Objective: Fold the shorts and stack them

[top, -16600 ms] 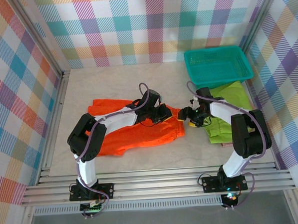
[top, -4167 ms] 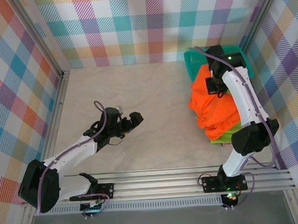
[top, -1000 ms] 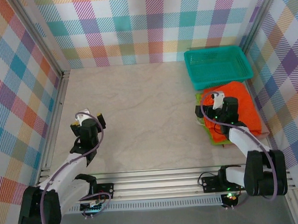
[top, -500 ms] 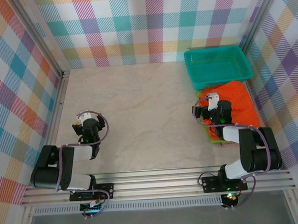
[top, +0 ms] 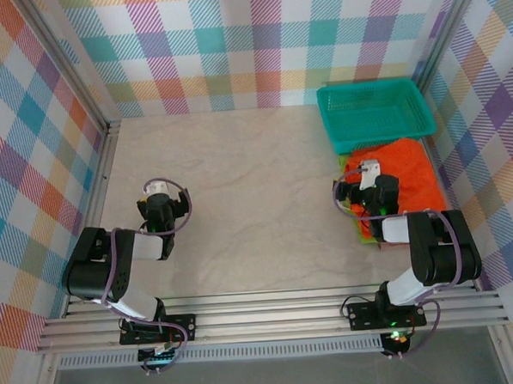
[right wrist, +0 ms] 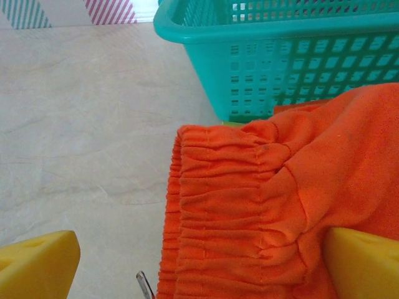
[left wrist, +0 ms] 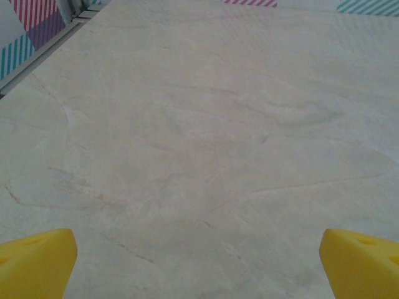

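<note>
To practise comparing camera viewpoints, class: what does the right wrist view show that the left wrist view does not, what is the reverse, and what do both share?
Right wrist, not left: the orange shorts with their gathered waistband, and the teal basket behind them. Left wrist, not right: a grey frame rail along one side. Both: the marbled table, striped wall, and yellow fingertips wide apart, so the left end effector and right end effector are open.

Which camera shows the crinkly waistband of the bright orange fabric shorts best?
The right wrist view: the bright orange fabric shorts are close up, their gathered waistband ridges clear, near the teal plastic basket. The top external view shows them small, an orange patch, gathers too tiny to see.
</note>
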